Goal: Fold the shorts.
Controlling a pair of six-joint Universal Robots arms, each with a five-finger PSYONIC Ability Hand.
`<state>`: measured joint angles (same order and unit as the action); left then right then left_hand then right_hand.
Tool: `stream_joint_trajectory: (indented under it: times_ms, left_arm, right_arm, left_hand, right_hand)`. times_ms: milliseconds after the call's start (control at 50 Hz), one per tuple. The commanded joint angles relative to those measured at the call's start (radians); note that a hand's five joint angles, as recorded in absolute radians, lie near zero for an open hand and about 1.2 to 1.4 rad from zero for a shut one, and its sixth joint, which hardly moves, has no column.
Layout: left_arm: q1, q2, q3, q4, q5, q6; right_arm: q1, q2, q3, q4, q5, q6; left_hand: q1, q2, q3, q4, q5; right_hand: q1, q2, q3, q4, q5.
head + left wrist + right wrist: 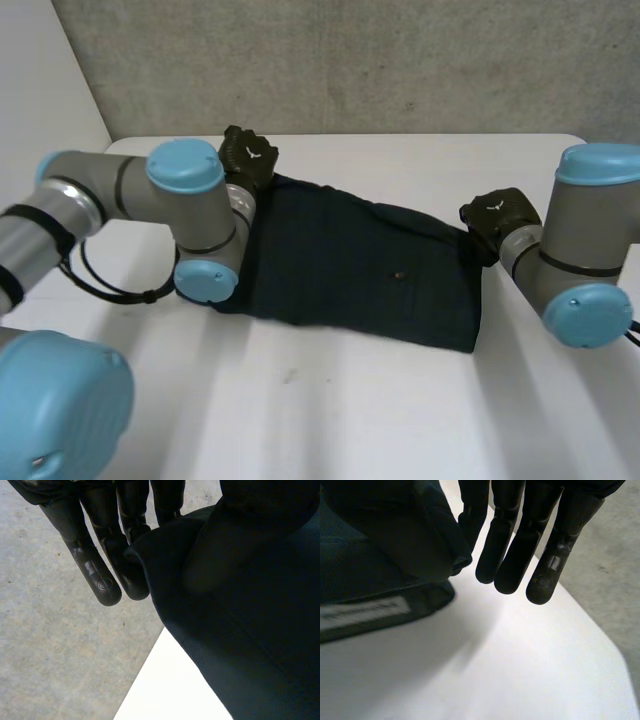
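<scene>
The left arm [195, 215] lies across the left end of the shorts [360, 275] and hides it. Past it, the left robot hand [248, 155] sits at the shorts' far left corner, near the far edge of the table [400, 410]. In its wrist view the fingers [95, 565] are straight. Cloth laps over two of them, and a dark, blurred thumb presses it there, pinching the shorts.

The dark blue shorts are held up between the hands over the middle of the table. A speck [398, 272] on them is too small to identify.

The right robot hand [498, 215] is at the far right corner. Its wrist view shows straight fingers [510, 555], with the hem pinched between the first finger and the thumb, which is hard to make out. The print on a white label [365, 612] beside it is unreadable.
</scene>
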<state>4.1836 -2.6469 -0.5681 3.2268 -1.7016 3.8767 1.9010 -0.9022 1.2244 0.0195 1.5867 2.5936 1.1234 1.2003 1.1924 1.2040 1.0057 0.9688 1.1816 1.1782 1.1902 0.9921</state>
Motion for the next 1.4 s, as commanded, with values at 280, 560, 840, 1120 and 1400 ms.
stream_joint_trajectory:
  times_ms: [280,560,840,1120,1400]
  left_arm:
    - [-0.027,-0.107,0.022,0.177,0.039,-0.01]
    - [0.015,0.567,-0.715,0.166,0.072,-0.367]
    - [0.059,0.751,-1.114,0.189,0.129,-0.594]
    - [0.09,0.74,-1.148,0.194,0.126,-0.597]
    - [0.089,0.759,-1.165,0.191,0.12,-0.597]
  right_arm:
    - [-0.006,-0.045,-0.004,-0.268,0.075,0.132]
    - [-0.02,-0.379,0.38,-0.076,-0.128,0.306]
    - [-0.039,-0.294,0.573,-0.262,-0.145,0.345]
    - [-0.051,-0.19,0.541,-0.286,-0.143,0.347]
    - [-0.172,-0.245,0.531,-0.193,-0.148,0.208]
  left_hand:
    - [-0.949,-1.026,-1.018,-1.029,-1.006]
    - [-0.942,-1.019,-1.011,-1.023,-0.999]
    - [-0.919,-0.996,-0.988,-0.999,-0.975]
    - [-0.919,-0.996,-0.988,-0.999,-0.975]
    - [-0.919,-0.996,-0.988,-0.999,-0.975]
  right_hand:
    - [-0.794,-1.007,-1.004,-1.016,-0.992]
    - [-0.794,-1.007,-1.004,-1.016,-0.992]
    - [-0.441,-0.654,-0.65,-0.662,-0.639]
    - [-0.054,-0.266,-0.263,-0.275,-0.251]
    - [0.428,0.215,0.218,0.206,0.23]
